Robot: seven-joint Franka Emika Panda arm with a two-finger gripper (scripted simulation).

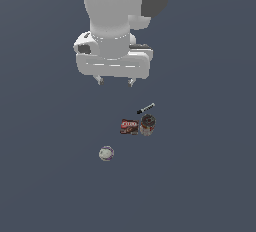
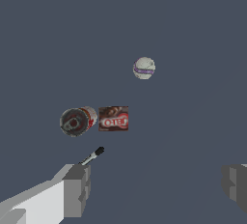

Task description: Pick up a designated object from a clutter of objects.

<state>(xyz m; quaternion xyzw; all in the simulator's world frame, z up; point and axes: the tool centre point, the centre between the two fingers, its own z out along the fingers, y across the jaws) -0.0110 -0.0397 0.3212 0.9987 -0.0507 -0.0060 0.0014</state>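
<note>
The designated object, a small off-white ball (image 1: 106,153) (image 2: 144,68) with a purple band, lies alone on the dark floor. The rest of the clutter of objects sits a short way off: a red-brown packet (image 1: 129,126) (image 2: 113,119), a dark round can (image 1: 147,124) (image 2: 76,121) standing upright close beside the packet, and a thin black-and-white marker (image 1: 146,108) (image 2: 92,156). My gripper (image 1: 115,81) (image 2: 157,189) hangs well above the floor, open and empty. In the exterior view it is above the clutter, higher than the ball and to its right.
The plain dark grey floor (image 1: 45,176) stretches all around the items. The arm's white body (image 1: 120,16) fills the upper middle of the exterior view.
</note>
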